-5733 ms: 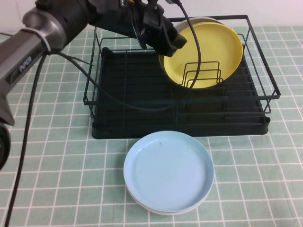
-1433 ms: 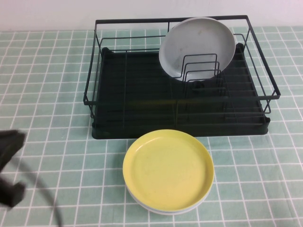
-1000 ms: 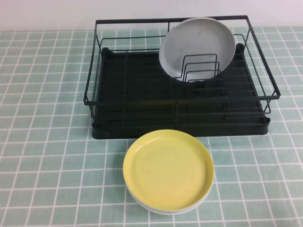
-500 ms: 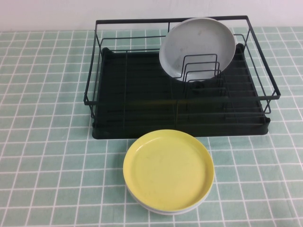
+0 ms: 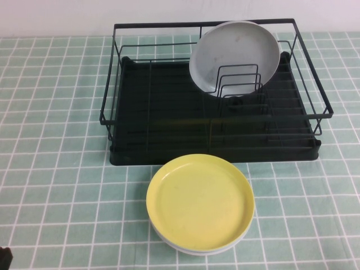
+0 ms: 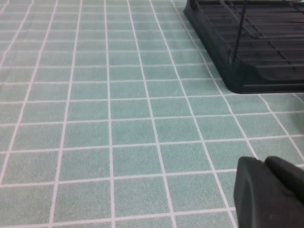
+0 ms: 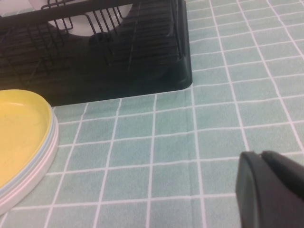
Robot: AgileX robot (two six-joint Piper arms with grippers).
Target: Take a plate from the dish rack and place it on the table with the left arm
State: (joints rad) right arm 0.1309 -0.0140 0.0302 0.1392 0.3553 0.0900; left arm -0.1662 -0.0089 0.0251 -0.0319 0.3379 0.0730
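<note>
The yellow plate [image 5: 199,200] lies flat on the table [image 5: 56,169], on top of a stack of plates in front of the dish rack [image 5: 169,129]. Its edge also shows in the right wrist view [image 7: 19,123]. My left gripper [image 6: 264,162] is shut and empty, low over bare tiles beside a corner of the rack [image 6: 256,52]. Only a black bit of the left arm [image 5: 4,257] shows at the high view's lower left corner. My right gripper [image 7: 260,155] is shut and empty, over tiles to the right of the stack.
A grey plate [image 5: 235,55] stands upright in a wire holder at the rack's back right. Under the yellow plate a light blue rim [image 7: 50,137] and a whitish bottom plate [image 5: 191,251] show.
The left arm, earlier at the yellow plate in the rack, has withdrawn off the left side. The yellow plate now lies on the stack; the grey plate behind it is uncovered.
</note>
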